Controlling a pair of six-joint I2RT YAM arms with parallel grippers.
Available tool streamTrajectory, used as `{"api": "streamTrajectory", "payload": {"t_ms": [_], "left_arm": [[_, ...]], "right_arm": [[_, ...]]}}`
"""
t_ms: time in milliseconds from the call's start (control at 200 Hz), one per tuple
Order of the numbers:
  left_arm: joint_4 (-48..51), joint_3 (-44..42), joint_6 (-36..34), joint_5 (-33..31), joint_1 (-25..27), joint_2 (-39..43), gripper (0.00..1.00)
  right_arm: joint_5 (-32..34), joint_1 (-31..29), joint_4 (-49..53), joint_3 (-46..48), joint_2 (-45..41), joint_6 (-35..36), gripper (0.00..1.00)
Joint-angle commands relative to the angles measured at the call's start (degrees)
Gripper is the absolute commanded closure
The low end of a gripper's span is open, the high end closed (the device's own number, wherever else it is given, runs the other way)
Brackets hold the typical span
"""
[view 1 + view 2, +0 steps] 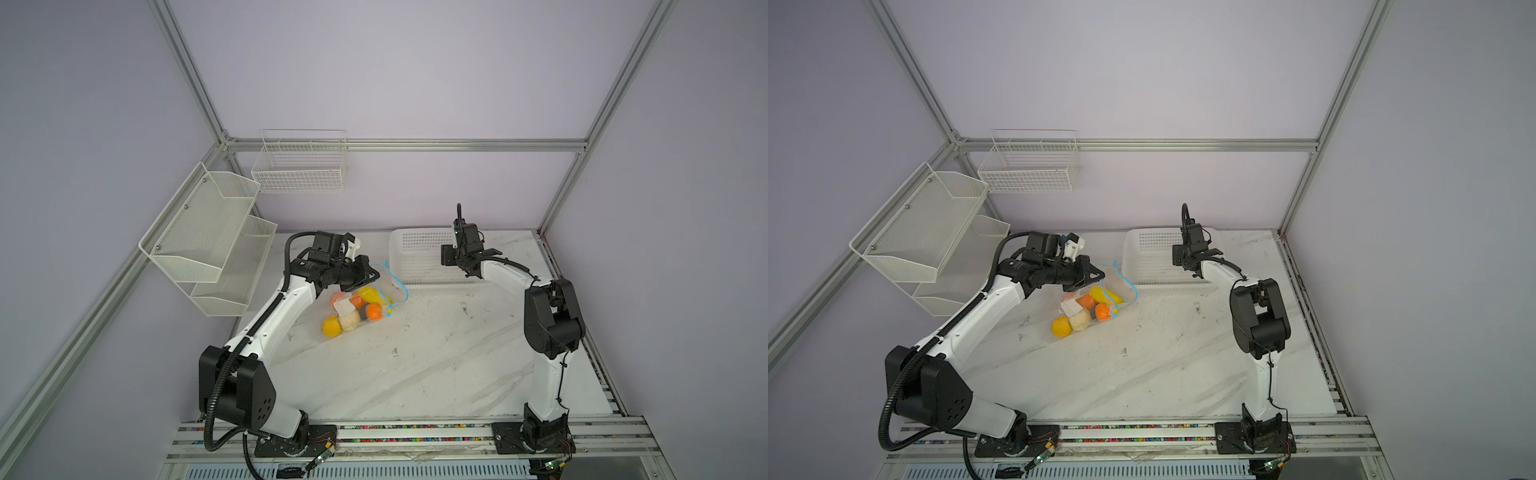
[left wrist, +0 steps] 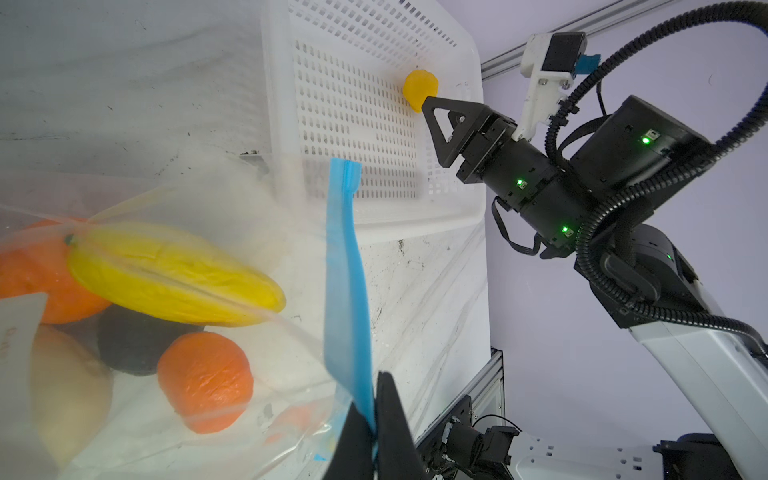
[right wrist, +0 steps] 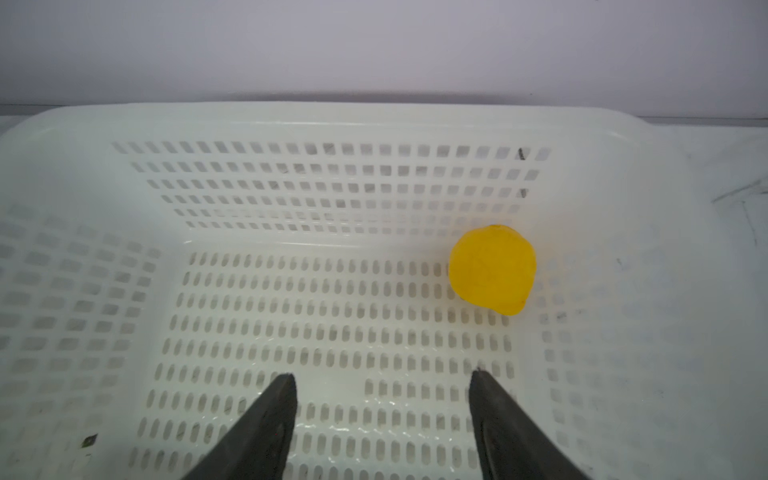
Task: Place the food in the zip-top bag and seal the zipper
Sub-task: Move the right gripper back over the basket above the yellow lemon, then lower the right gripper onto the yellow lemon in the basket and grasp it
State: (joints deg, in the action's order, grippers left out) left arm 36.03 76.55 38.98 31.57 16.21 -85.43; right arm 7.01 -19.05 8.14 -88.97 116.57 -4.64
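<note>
We count seven fruits (image 1: 373, 311) inside the zip-top bag (image 1: 390, 286), left of the one white basket (image 3: 291, 124) on the tabletop (image 1: 415, 365): three orange, two yellow, one cream, one black. The left claw (image 2: 374, 419) is clenched on the zipper (image 2: 345, 270). The right claw (image 3: 382, 374) is spread and empty over the basket's single yellow round (image 3: 492, 270).

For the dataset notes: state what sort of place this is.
Probably a robotics lab test cell: an aluminium frame encloses a marble-look tabletop, with two robot arms bolted along its front rail.
</note>
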Motion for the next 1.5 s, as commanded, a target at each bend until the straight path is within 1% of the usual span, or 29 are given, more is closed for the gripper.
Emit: {"api": "streamTrajectory", "payload": {"t_ms": [0,240,455,885,1495], "left_arm": [[-2.02,-1.16,0.39,1.3,0.48,0.68,1.0],[-1.8,-1.12,0.39,0.96,0.67,0.11,1.0],[-1.67,-1.04,0.53,0.7,0.73,-0.35,1.0],[-1.4,-0.35,0.48,0.35,1.02,-1.4,1.0],[-1.2,-0.09,0.33,0.16,1.1,-1.41,1.0]], "right_arm": [[4.03,0.9,0.79,-3.36,2.04,1.99,0.31],[5.57,3.0,2.82,-9.56,7.58,2.62,0.31],[6.63,3.65,4.4,-14.04,11.18,2.69,0.31],[6.36,4.71,6.54,-19.68,17.09,2.67,0.3],[6.64,5.12,8.33,-25.05,23.35,2.27,0.3]]}}
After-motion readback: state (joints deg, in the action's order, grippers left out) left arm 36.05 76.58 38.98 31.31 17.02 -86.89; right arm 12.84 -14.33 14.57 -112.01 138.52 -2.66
